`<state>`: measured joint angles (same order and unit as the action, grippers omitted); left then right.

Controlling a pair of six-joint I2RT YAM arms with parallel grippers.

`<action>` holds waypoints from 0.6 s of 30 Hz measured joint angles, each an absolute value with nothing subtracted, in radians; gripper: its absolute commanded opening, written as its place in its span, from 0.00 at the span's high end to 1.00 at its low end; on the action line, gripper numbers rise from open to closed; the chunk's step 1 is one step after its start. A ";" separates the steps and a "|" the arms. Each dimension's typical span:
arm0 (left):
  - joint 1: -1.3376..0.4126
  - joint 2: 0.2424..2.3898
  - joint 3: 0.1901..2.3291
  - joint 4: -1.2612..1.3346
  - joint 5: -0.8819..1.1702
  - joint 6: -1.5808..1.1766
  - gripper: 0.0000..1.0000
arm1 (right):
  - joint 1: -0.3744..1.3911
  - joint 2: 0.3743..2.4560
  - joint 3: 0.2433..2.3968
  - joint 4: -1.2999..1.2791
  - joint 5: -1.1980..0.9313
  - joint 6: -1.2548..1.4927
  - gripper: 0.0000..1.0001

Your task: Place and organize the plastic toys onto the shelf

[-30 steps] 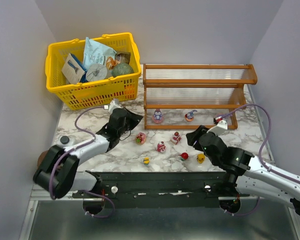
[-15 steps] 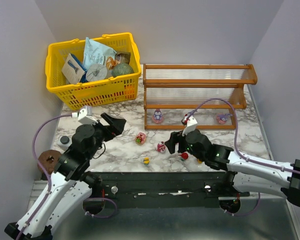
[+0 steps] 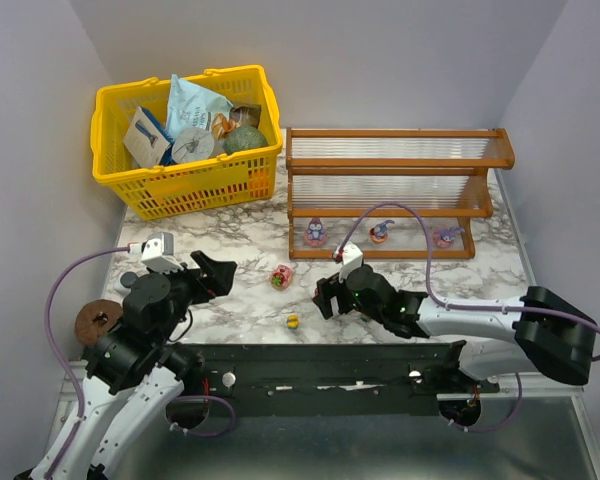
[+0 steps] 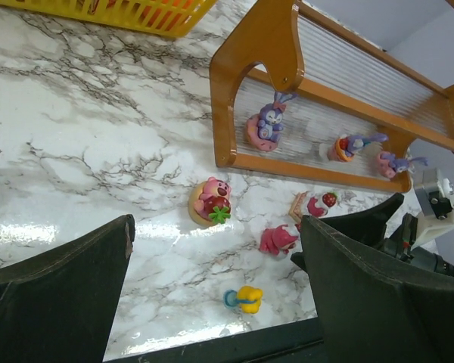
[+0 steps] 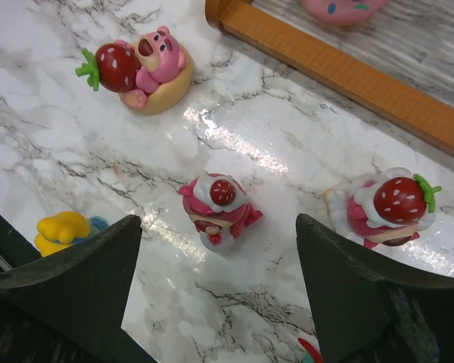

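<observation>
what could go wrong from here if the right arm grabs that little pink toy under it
The right end effector stands open over the small pink cream-topped plastic toy; the strawberry-topped pink toy lies close beside it and might get knocked. The rounded toy may slip when pinched. The lowest tier of the orange-brown wooden shelf holds three purple figurines, which a placement might topple.

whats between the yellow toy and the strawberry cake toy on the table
A pink cherry-topped toy stands between the yellow toy and the strawberry cake toy; the right wrist view shows it.
</observation>
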<state>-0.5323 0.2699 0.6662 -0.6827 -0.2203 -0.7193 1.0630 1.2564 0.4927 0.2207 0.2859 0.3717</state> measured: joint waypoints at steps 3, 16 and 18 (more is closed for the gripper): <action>-0.532 0.293 0.666 -0.679 -0.200 -0.691 0.01 | 1.066 1.324 0.486 0.267 0.277 0.364 0.11; -0.532 0.286 0.663 -0.644 -0.090 -0.638 0.01 | 1.069 1.503 0.459 0.471 0.274 0.374 0.30; -0.532 0.279 0.663 -0.641 -0.086 -0.636 0.01 | 1.073 1.510 0.448 0.493 0.284 0.381 0.35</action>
